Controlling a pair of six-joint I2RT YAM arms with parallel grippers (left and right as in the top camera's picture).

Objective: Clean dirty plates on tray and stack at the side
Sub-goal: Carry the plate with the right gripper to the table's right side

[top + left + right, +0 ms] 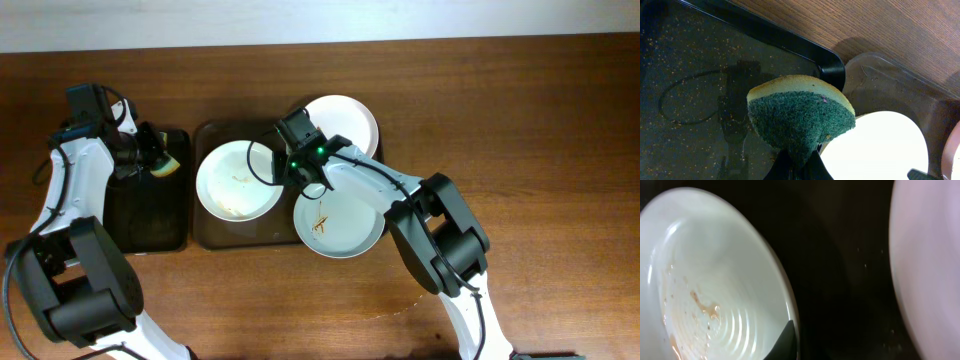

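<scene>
Squeezing the sponge (800,115) tight in the left fingers (779,172), with the right fingers (785,340) down at the rim of a dirty plate (715,295) on the tray (840,280), shut with hardly any gap, could tip it with one push.

1. Table (550,120): brown wood, grain clearly showing, smooth with a soft matt sheen.
2. Tray (250,232): brown see-through plastic, glistening and wet-looking; its rim looks cloudy and smooth from the left wrist.
3. Black tray (690,75): hard glossy plastic, shiny enough to throw reflections, peppered with fine gritty specks.
4. Sponge (797,112): two layers, a fine-pored yellow foam and a dark green scouring face, coarse and fibrous.
5. Dirty plates (345,225): glossy white glaze, smeared with thin brown-orange sauce.
6. Ridged plate (715,280): up close, fine concentric ridges catch the light.
</scene>
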